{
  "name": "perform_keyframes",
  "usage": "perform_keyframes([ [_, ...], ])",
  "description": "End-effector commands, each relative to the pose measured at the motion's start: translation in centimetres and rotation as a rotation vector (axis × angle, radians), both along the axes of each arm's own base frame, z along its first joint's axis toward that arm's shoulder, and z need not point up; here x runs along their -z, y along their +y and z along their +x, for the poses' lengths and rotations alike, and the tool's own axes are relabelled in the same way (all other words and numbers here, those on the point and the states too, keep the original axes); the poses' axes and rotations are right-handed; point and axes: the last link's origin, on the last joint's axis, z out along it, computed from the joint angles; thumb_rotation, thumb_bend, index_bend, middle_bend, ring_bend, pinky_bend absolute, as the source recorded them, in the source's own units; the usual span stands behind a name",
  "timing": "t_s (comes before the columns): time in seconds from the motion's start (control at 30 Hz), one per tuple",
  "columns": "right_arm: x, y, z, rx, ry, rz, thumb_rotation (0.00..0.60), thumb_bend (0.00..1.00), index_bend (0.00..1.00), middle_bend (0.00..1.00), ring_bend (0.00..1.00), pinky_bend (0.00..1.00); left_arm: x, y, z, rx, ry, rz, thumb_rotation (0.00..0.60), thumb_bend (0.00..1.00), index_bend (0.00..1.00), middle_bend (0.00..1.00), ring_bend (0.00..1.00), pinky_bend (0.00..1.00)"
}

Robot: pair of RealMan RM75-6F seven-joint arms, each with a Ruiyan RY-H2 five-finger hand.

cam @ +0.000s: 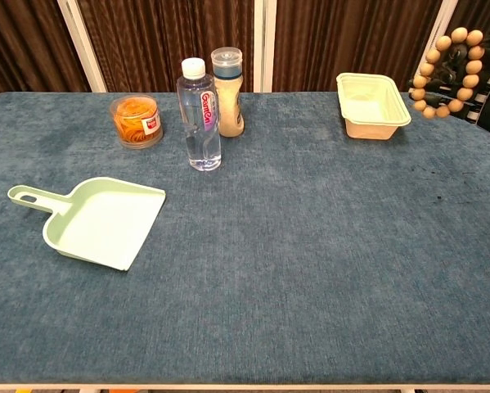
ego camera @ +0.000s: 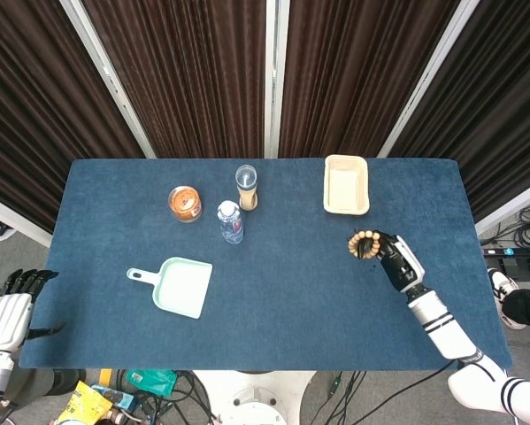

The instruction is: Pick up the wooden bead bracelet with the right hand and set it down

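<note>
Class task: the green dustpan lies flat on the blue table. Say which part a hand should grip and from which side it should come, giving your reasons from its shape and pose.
Grip the handle of the dustpan. It is the narrow part, sticking out from the wide, shallow scoop towards the left edge of the table. Probably come from above on that left side, nearest the left hand, closing across the handle.
</note>
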Motion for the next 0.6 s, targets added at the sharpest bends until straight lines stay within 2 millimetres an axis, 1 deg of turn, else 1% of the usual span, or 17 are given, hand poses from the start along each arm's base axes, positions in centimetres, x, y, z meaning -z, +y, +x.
perform_keyframes([
  [0.03, -0.02, 0.04, 0.02, 0.0, -0.001, 0.0, 0.308, 0.7, 0.59, 0.61, 0.3, 0.04, -0.01, 0.0, 0.01, 0.001, 0.0, 0.001, 0.6, 0.0, 0.19, 0.16, 0.09, 0.06],
  [0.1, -0.02, 0.11, 0.0, -0.003, 0.004, -0.002, 0.354, 0.73, 0.59, 0.61, 0.3, 0.04, -0.03, 0.02, 0.03, 0.003, -0.001, 0.002, 0.6, 0.0, 0.19, 0.16, 0.09, 0.06],
  [0.13, -0.03, 0.13, 0.01, -0.005, 0.005, -0.002, 0.383, 0.77, 0.59, 0.61, 0.3, 0.04, -0.02, 0.02, 0.02, 0.003, -0.001, 0.002, 0.6, 0.0, 0.19, 0.16, 0.09, 0.06],
  [0.17, -0.04, 0.17, 0.0, -0.006, 0.005, -0.002, 0.399, 0.8, 0.59, 0.61, 0.3, 0.04, 0.0, 0.02, 0.03, 0.004, 0.0, 0.002, 0.6, 0.0, 0.19, 0.16, 0.09, 0.06],
  [0.27, -0.11, 0.25, -0.04, -0.01, 0.009, -0.006, 0.429, 0.9, 0.59, 0.61, 0.3, 0.04, -0.05, -0.03, 0.06, 0.006, -0.001, 0.002, 0.6, 0.0, 0.19, 0.16, 0.09, 0.06],
  [0.37, -0.18, 0.37, -0.12, -0.011, 0.007, -0.004, 0.443, 0.98, 0.59, 0.61, 0.3, 0.04, -0.01, -0.02, 0.04, 0.006, -0.001, 0.001, 0.6, 0.0, 0.19, 0.16, 0.09, 0.06],
  [0.4, -0.21, 0.37, -0.13, -0.012, 0.008, -0.004, 0.445, 1.0, 0.58, 0.61, 0.3, 0.04, 0.01, 0.0, 0.05, 0.006, -0.002, 0.001, 0.6, 0.0, 0.19, 0.16, 0.09, 0.06],
  [0.43, -0.21, 0.4, -0.16, -0.014, 0.009, -0.001, 0.446, 1.0, 0.58, 0.61, 0.3, 0.04, 0.02, 0.0, 0.04, 0.005, -0.001, 0.0, 0.6, 0.0, 0.19, 0.16, 0.09, 0.06],
  [0.5, -0.2, 0.44, -0.21, -0.016, 0.014, 0.0, 0.41, 0.98, 0.55, 0.61, 0.3, 0.04, 0.03, -0.01, 0.05, 0.005, -0.002, 0.001, 0.6, 0.0, 0.19, 0.16, 0.09, 0.06],
  [0.53, -0.17, 0.47, -0.22, -0.017, 0.015, 0.001, 0.379, 0.96, 0.54, 0.61, 0.29, 0.04, 0.03, -0.03, 0.06, 0.006, -0.001, 0.0, 0.6, 0.0, 0.19, 0.16, 0.09, 0.06],
  [0.57, -0.14, 0.47, -0.24, -0.018, 0.017, 0.003, 0.337, 0.88, 0.52, 0.6, 0.29, 0.04, 0.01, -0.04, 0.07, 0.006, -0.001, 0.001, 0.6, 0.0, 0.19, 0.16, 0.09, 0.06],
  [0.6, -0.13, 0.45, -0.24, -0.019, 0.019, 0.004, 0.323, 0.82, 0.51, 0.6, 0.29, 0.04, -0.01, -0.03, 0.07, 0.006, -0.001, 0.002, 0.6, 0.0, 0.19, 0.16, 0.09, 0.06],
])
